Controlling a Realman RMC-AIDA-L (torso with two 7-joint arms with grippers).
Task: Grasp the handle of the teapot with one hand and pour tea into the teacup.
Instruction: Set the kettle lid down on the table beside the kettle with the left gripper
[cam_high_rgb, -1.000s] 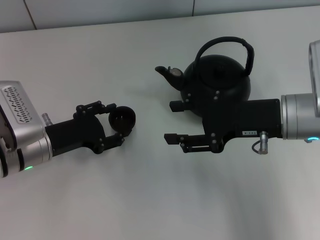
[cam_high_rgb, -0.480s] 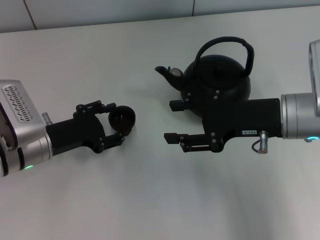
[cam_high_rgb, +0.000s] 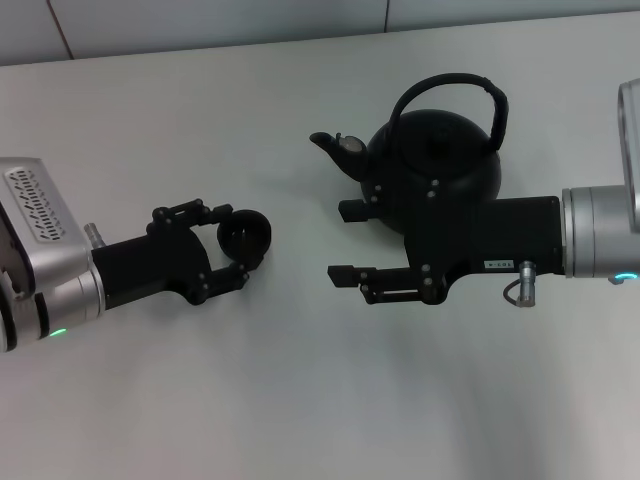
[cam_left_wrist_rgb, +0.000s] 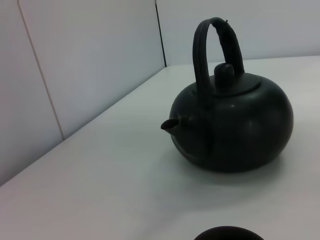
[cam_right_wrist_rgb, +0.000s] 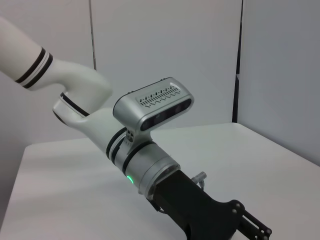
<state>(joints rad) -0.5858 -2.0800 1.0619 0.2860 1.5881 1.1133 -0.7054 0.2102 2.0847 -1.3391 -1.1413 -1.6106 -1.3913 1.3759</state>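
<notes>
The matte-black teapot (cam_high_rgb: 440, 165) stands on the white table (cam_high_rgb: 300, 400) at the back right, its spout (cam_high_rgb: 328, 142) pointing toward my left. Its arched handle (cam_high_rgb: 450, 85) is upright and free. My right gripper (cam_high_rgb: 345, 243) is open and empty, raised in front of the pot, with one finger beside the pot's body. The small dark teacup (cam_high_rgb: 245, 237) sits left of centre between the fingers of my left gripper (cam_high_rgb: 230, 246), which is shut on it. The left wrist view shows the teapot (cam_left_wrist_rgb: 235, 125), its handle (cam_left_wrist_rgb: 210, 45) and the cup's rim (cam_left_wrist_rgb: 227, 234).
A grey wall (cam_high_rgb: 200, 20) runs along the table's far edge. The right wrist view shows my left arm (cam_right_wrist_rgb: 150, 165) over the table and panelled walls behind. Bare tabletop lies in front of both arms.
The left gripper and the teacup have not moved. The right arm and the teapot have not moved.
</notes>
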